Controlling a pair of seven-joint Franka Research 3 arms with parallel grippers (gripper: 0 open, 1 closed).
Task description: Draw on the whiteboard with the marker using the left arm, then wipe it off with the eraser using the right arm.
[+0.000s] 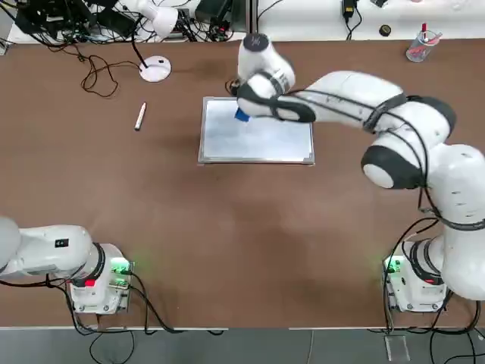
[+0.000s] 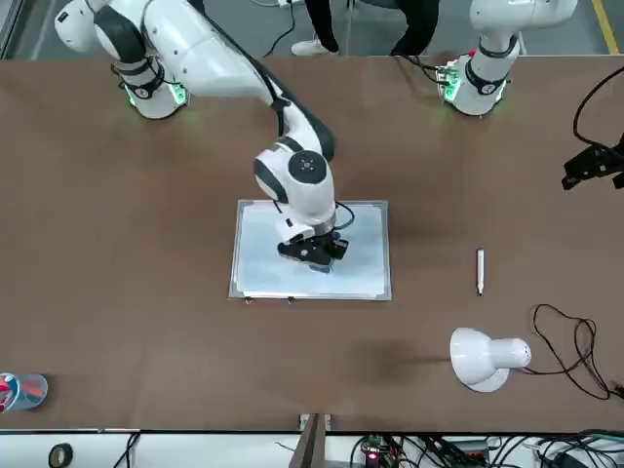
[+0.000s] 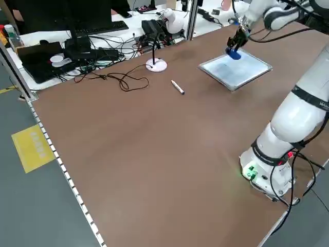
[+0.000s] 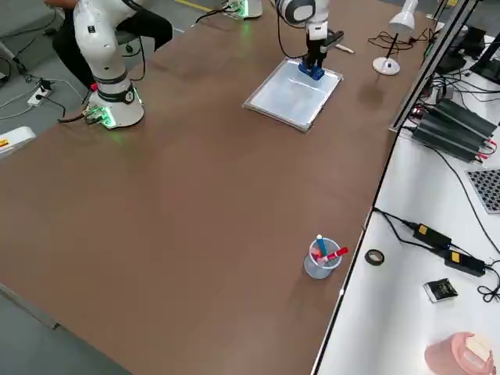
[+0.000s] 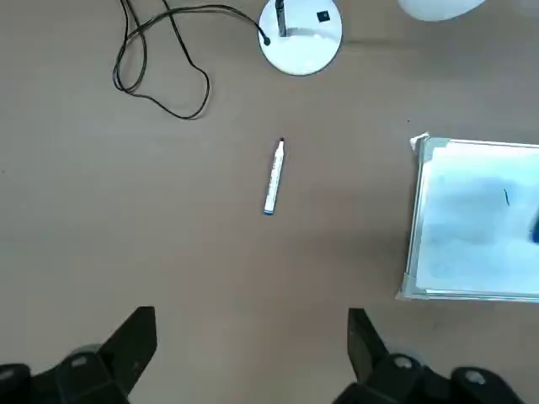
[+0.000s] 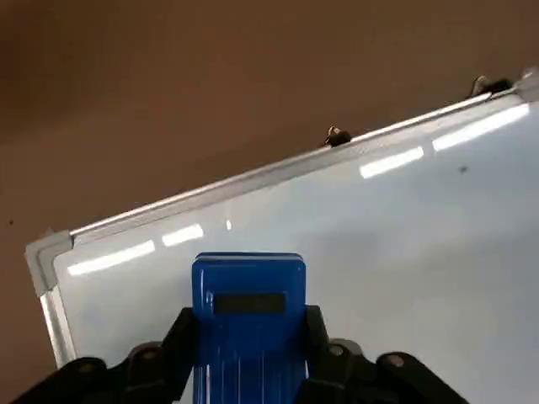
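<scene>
In the top view, going left to right, we see the left arm [image 1: 45, 250] parked at the lower left of the worktop [image 1: 227, 243]; its wrist view shows the left tool [image 5: 253, 362] with fingers apart and empty. The marker [image 1: 140, 116] lies alone at upper left, beside a white lamp [image 1: 154, 70]. Near upper centre lies the board [image 1: 256, 130], a faint blue smear on it. The right arm [image 1: 394, 129] reaches in from the right, and the right tool [image 1: 244, 112] is clamped on the blue eraser [image 1: 242, 115] over the board's upper left corner. A cup of pens [image 1: 420, 45] stands at upper right.
</scene>
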